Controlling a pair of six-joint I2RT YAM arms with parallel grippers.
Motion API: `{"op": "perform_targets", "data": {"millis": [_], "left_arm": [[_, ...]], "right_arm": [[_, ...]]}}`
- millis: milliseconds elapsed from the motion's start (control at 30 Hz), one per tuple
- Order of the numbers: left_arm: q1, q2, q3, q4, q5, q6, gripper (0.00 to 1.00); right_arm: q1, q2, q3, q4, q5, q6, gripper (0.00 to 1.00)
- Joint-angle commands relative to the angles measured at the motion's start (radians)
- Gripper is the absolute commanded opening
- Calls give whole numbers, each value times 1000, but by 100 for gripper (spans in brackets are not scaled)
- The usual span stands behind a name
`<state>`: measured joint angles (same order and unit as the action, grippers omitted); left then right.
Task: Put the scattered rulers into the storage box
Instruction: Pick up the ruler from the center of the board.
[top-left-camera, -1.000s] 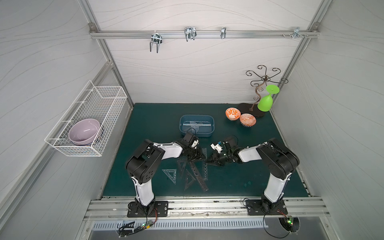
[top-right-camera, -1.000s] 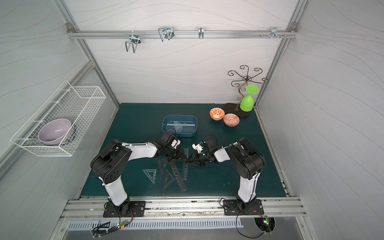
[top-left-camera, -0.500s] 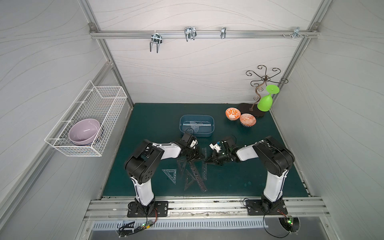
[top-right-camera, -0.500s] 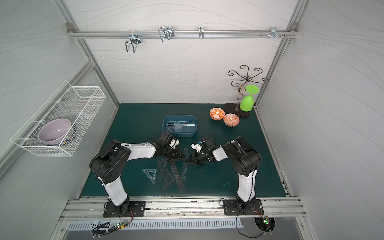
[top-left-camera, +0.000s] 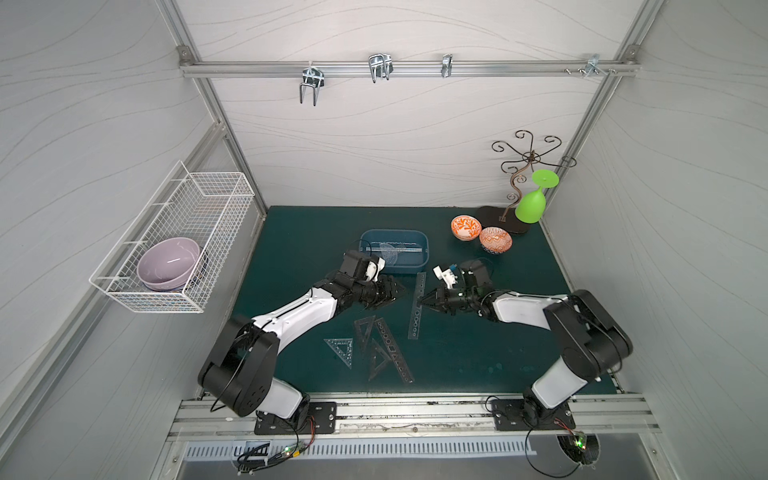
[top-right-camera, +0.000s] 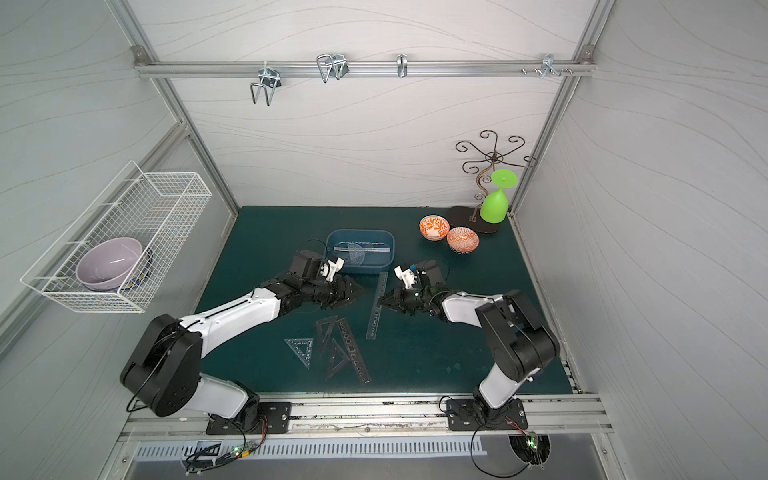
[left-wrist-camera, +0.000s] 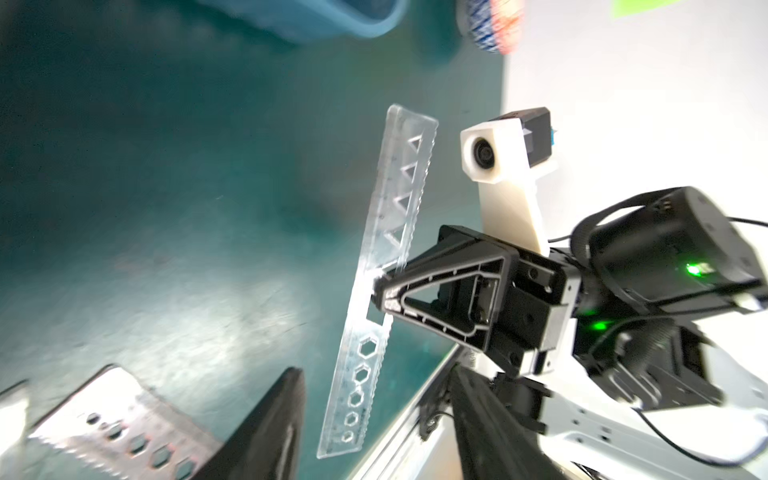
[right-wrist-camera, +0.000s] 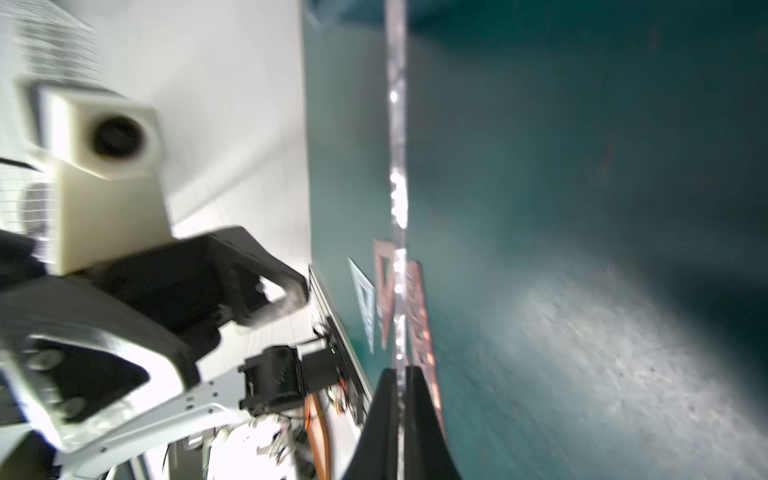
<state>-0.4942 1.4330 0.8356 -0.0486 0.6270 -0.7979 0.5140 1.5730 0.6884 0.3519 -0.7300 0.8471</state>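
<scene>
My right gripper (top-left-camera: 420, 300) is shut on the middle of a long clear stencil ruler (top-left-camera: 417, 307), seen edge-on between its jaws in the right wrist view (right-wrist-camera: 397, 166). My left gripper (top-left-camera: 401, 289) stands open just left of that strip, and the ruler hangs just beyond its spread fingers (left-wrist-camera: 270, 424) without touching them. Two dark triangles (top-left-camera: 365, 328) (top-left-camera: 380, 361), a dark stencil strip (top-left-camera: 395, 353) and a bluish triangle (top-left-camera: 340, 349) lie on the mat nearer the front. The blue storage box (top-left-camera: 407, 269) behind holds a protractor (top-left-camera: 388, 253) and a clear straightedge (top-left-camera: 405, 249).
Two orange bowls (top-left-camera: 465, 227) (top-left-camera: 494, 240), a green glass (top-left-camera: 532, 201) and a wire stand (top-left-camera: 519, 166) occupy the back right corner. A white wire basket (top-left-camera: 208, 216) holding a purple bowl (top-left-camera: 168, 262) hangs on the left wall.
My right gripper has closed on the clear stencil ruler. My left gripper's jaws have spread apart and let the strip go.
</scene>
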Motion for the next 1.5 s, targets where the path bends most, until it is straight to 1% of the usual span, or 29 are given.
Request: {"op": "perform_targets", "data": {"millis": [0, 133, 200, 367, 433, 533, 600, 667, 767, 967, 1067, 1200, 1267, 1333, 1367, 1433, 1467], "left_arm": [[4, -11, -33, 102, 80, -32, 63], [23, -14, -86, 233, 137, -107, 65], [23, -11, -105, 311, 172, -130, 67], [20, 21, -126, 455, 236, -191, 66], [19, 39, -139, 542, 254, -223, 66], [16, 70, -158, 648, 279, -274, 60], [10, 87, -169, 723, 294, -309, 53], [0, 95, -167, 752, 306, -319, 47], [-15, 92, -162, 748, 303, -306, 39], [-19, 81, -164, 753, 302, -304, 29], [-21, 75, -158, 737, 304, -299, 20], [-20, 63, -145, 670, 301, -269, 2], [-21, 50, -135, 617, 300, -242, 0], [-21, 30, -118, 542, 306, -196, 0], [-21, 24, -105, 497, 320, -169, 0], [-20, 12, -60, 363, 369, -97, 0], [-20, 6, -27, 283, 402, -49, 0]], "right_arm": [[-16, -88, 14, 1, 58, 18, 0], [-29, -174, 26, -3, 103, 36, 0], [-32, -195, 49, -12, 100, 40, 1], [-32, -201, 81, 11, 98, 65, 1], [-32, -194, 88, 32, 93, 79, 1], [-28, -180, 97, 49, 90, 89, 1], [-25, -171, 104, 50, 90, 83, 1], [-23, -168, 103, 54, 90, 82, 1], [-22, -161, 100, 60, 87, 84, 1], [-22, -162, 99, 62, 90, 83, 1], [-22, -160, 99, 64, 89, 81, 1], [-23, -166, 100, 46, 87, 70, 2], [-29, -172, 99, 32, 82, 55, 4], [-48, -176, 103, 25, 46, 29, 12], [-63, -174, 111, 14, 20, 6, 18], [-101, -160, 145, -65, -50, -72, 30], [-127, -152, 169, -114, -91, -112, 39]]}}
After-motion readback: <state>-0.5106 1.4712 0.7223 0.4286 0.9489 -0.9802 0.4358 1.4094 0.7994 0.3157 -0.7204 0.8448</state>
